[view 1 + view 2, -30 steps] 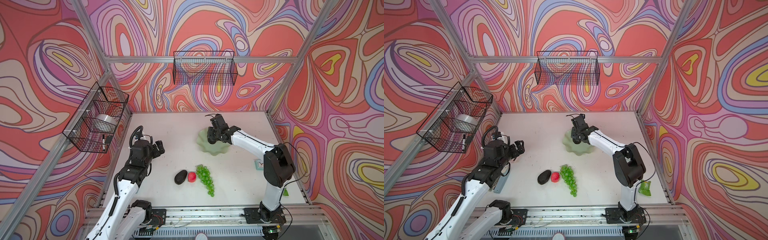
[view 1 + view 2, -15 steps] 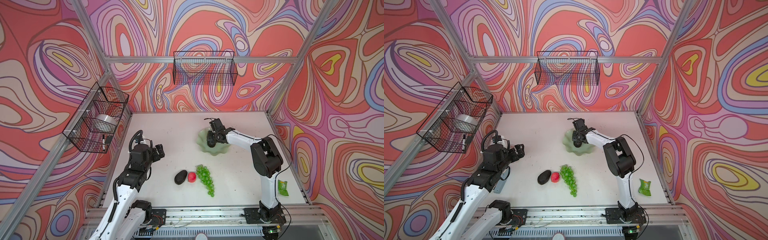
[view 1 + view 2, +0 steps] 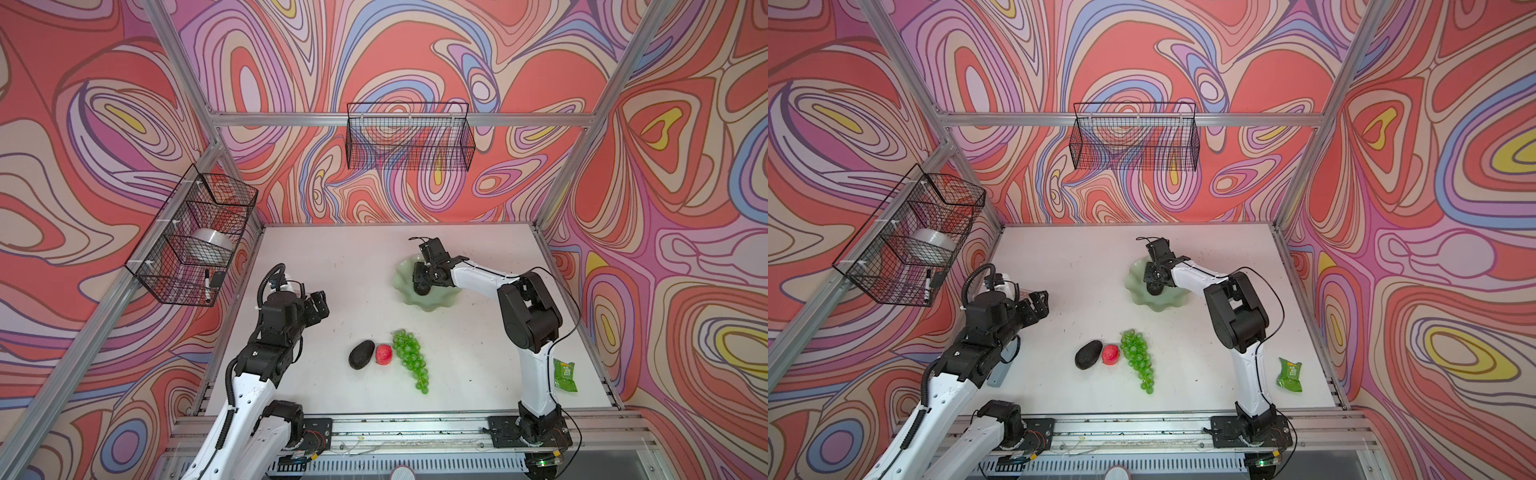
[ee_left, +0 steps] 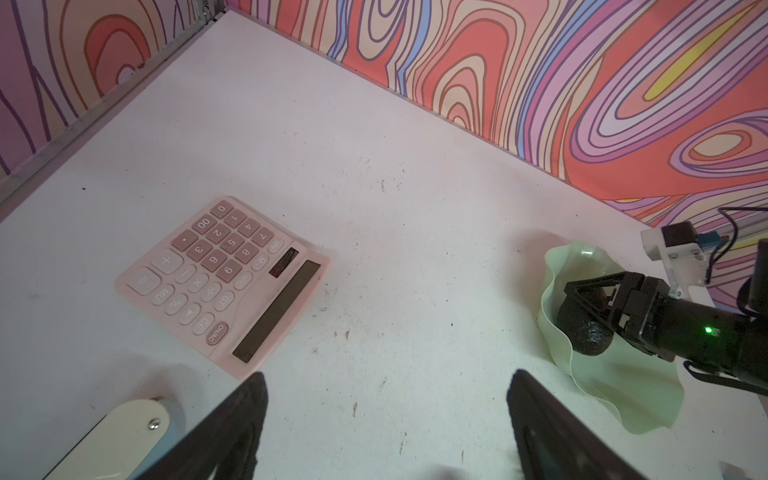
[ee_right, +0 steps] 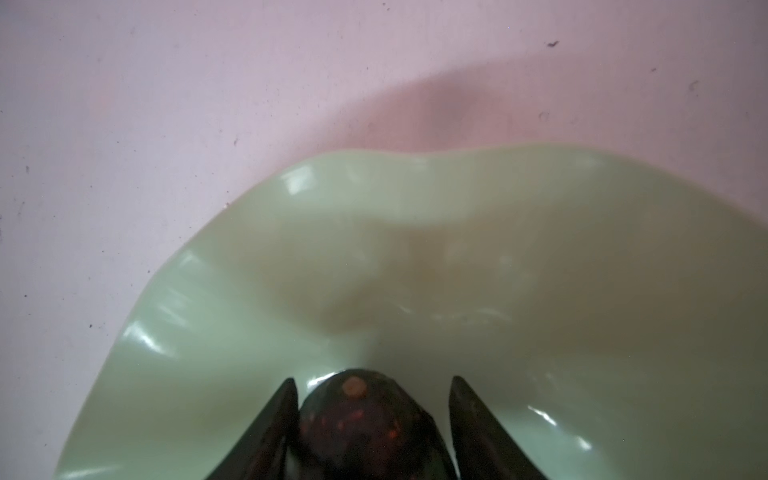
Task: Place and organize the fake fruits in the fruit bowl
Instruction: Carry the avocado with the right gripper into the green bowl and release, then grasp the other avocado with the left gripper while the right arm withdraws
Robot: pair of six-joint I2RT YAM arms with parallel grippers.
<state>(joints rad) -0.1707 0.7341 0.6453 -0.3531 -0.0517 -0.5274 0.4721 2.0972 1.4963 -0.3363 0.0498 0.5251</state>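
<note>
While one avocado [image 4: 586, 332] already sat in the fruit bowl [image 3: 436, 305], the other avocado [image 3: 361, 354], the strawberry [image 3: 384, 354] and the grapes [image 3: 409, 357] were left on the table [image 3: 332, 257], well apart from it. The right gripper [image 5: 372, 382] had its jaws loose around the bowl's avocado. The left gripper [image 4: 386, 374] was wide open and empty. A second before, the right gripper was higher over the bowl.

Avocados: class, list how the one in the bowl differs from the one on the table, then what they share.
Place: the bowl avocado lies in the bowl; the table avocado lies on the table beside the red fruit.
Grip: the right gripper stands open around the bowl avocado; no gripper is near the table avocado.
Shared: both dark and egg-shaped.
</note>
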